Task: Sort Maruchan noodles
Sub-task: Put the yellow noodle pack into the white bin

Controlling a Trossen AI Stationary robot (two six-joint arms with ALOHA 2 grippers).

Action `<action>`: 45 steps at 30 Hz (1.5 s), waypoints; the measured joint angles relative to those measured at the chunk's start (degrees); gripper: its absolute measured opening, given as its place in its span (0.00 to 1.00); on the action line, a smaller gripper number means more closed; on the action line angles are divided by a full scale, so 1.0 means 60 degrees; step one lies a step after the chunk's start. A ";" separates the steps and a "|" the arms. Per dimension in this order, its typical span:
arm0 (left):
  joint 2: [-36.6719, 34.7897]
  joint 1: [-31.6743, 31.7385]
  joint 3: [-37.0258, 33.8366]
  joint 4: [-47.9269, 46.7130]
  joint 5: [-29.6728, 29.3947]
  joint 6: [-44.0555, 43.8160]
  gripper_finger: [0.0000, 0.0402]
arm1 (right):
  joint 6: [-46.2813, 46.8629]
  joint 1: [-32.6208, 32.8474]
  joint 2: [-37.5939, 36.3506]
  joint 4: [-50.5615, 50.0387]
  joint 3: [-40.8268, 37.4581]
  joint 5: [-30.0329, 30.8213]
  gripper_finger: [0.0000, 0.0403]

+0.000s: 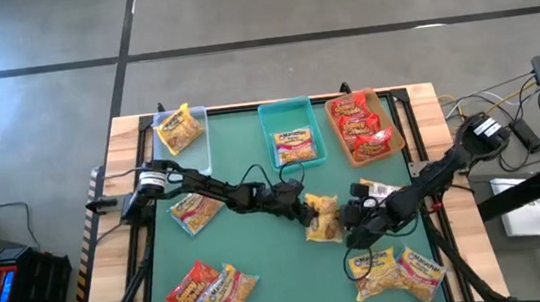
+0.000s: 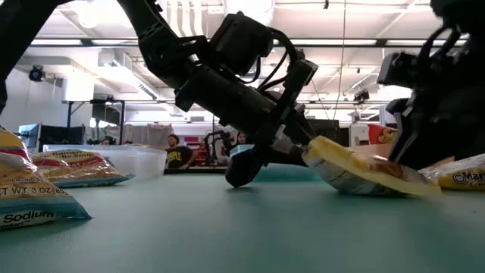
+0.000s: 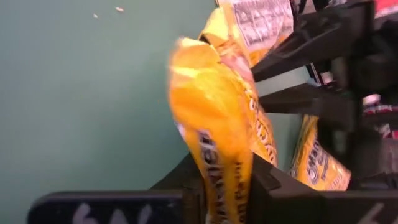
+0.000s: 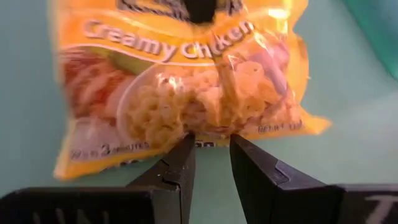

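The left gripper [image 3: 227, 193] pinched the edge of a crinkly yellow noodle packet [image 1: 321, 214] at mid-table, one end lifted off the teal mat [image 1: 261, 252]. The right gripper [image 4: 208, 155], fingers narrowly parted, held nothing, just beside that packet. Beyond the grippers, the tan bin [image 1: 395, 123] held red packets [image 1: 362, 123], the teal bin [image 1: 277, 118] one yellow packet [image 1: 295, 145]. Only the right wrist view showed "Creamy Chicken" lettering.

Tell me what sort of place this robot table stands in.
Probably a robotics lab or workshop: bare concrete floor around the table, exposed ceiling ducts overhead, and people at benches behind, with loose cables beside the rig.
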 joint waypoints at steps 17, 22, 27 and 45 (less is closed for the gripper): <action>-0.1918 0.0636 -0.0168 -0.1947 0.2524 0.2573 0.00 | 0.0077 0.0000 -0.1761 -0.0665 -0.0007 -0.0277 0.23; -0.3187 0.0995 -0.0171 -0.4632 0.2200 0.3973 0.00 | 0.0046 0.0000 -0.1706 -0.0670 -0.0007 -0.0264 0.23; -0.4639 0.1473 -0.0171 -0.7109 0.1558 0.4888 0.00 | 0.0048 0.0000 -0.1519 -0.0643 -0.0009 -0.0200 0.23; -0.8691 0.3615 -0.0171 -1.3903 -0.4763 0.6404 0.00 | 0.0059 0.0000 -0.0752 -0.0491 -0.0029 -0.0190 0.23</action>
